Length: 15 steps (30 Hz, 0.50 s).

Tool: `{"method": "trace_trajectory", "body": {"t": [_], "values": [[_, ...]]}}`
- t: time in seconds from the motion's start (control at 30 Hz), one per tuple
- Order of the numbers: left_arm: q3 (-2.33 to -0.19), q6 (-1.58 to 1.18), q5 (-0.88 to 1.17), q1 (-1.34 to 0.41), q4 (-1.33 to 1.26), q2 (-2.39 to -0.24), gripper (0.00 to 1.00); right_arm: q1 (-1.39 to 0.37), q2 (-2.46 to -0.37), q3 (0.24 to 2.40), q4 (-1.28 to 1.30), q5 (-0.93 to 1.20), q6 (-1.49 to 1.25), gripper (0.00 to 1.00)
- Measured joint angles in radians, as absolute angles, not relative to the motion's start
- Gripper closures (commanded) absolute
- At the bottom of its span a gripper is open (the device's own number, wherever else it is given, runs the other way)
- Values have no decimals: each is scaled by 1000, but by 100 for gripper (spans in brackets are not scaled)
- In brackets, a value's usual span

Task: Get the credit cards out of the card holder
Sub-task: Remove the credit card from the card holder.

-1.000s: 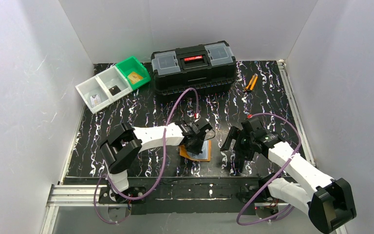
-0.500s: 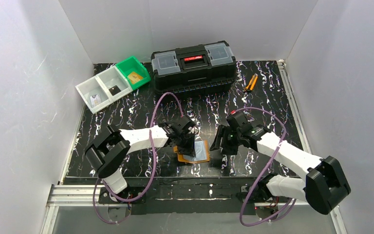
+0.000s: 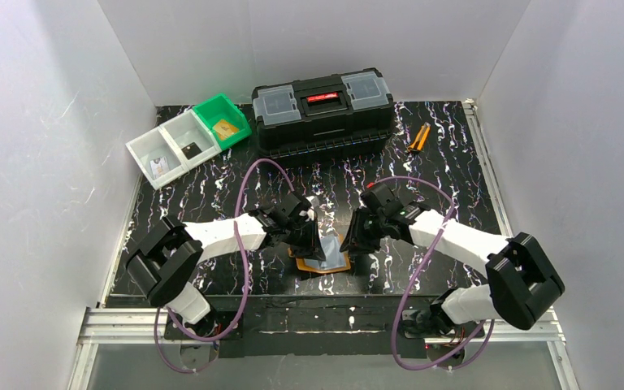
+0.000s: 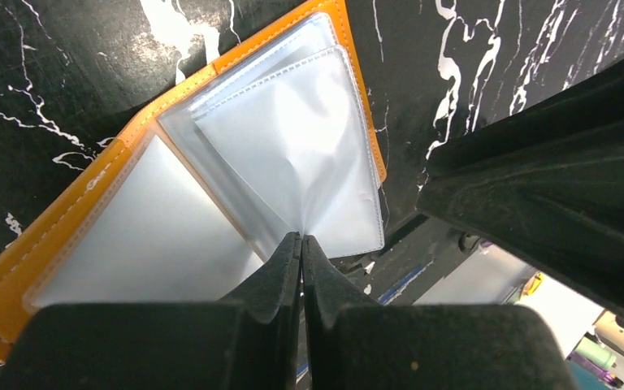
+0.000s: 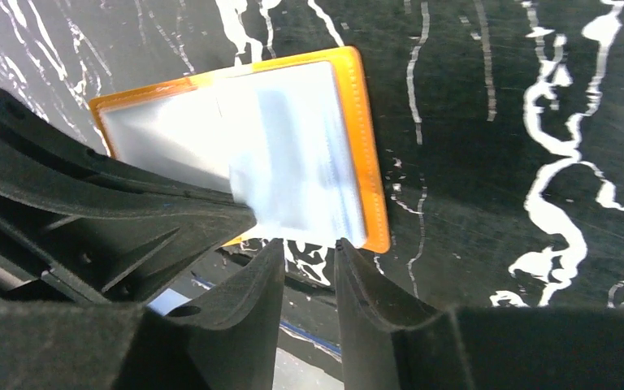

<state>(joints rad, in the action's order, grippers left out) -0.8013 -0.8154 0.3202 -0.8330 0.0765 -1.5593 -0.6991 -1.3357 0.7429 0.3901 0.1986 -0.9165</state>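
Counter (image 3: 455, 162): holder (image 5: 292, 146) lies open at 6 o'clock. Left gripper (image 4: 301, 240) is pinched shut on a clear sleeve (image 4: 292, 154). Right gripper (image 5: 309, 248) is slightly parted at the holder's 3 o'clock. Hold that sleeve up and bring the right in flat. I can't see a card.

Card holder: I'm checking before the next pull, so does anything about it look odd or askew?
One clear pocket leaf is puckered up toward the left gripper, which is shut on its edge. The card holder lies open, with no card showing in its pockets.
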Motion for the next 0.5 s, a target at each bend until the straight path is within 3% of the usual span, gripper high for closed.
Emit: {"method": "trace_trajectory", "body": {"t": [0.3, 0.5], "values": [[-779, -823, 367, -819, 31, -1552, 100, -742, -1413, 777, 345, 221, -919, 57], [-778, -822, 385, -819, 21, -1552, 100, -748, -1465, 798, 334, 224, -919, 69]]}}
